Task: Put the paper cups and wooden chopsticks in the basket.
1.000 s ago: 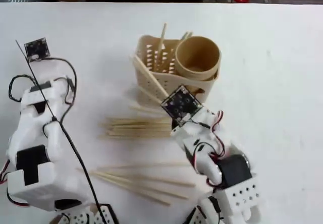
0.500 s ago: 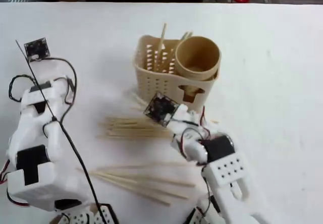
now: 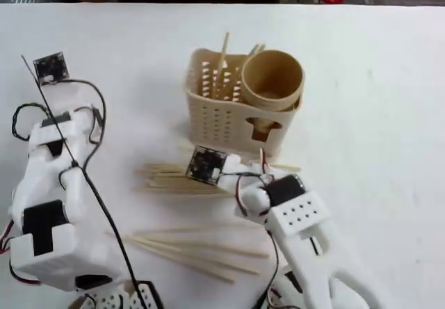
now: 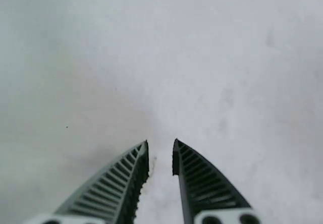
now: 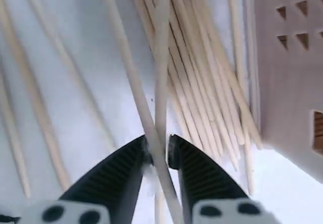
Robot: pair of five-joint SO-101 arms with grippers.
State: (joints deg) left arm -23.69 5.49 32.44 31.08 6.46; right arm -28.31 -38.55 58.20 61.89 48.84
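Right hand: fingers drawn close, pinching one chopstick at the near end. A second stick crosses slantwise at the same gap; I cannot tell if it is gripped too.

High view: this hand sits low at the 3 o'clock end of the bundle, which lies flat on the bench with its long axis running 9 to 3. The pinched stick runs the same way, its free end out toward 9.

Basket stands just beyond the bundle, at about 12 to 1 o'clock from the right hand and very near. The coming move likely turns on this: the stick lies crosswise to the basket mouth, so it needs lifting and tipping upright.

Basket contents: a paper cup fills the 3 o'clock half, perhaps nested in another, not certain. A few upright sticks lean out at the 9 o'clock half.

A loose fan of chopsticks lies at 6 o'clock of the bundle, apart from it.

Left hand: a narrow gap between the fingers, nothing in it, over bare bench. Its arm is out at 9 o'clock, well apart from the sticks. The right arm is clearly nearer.
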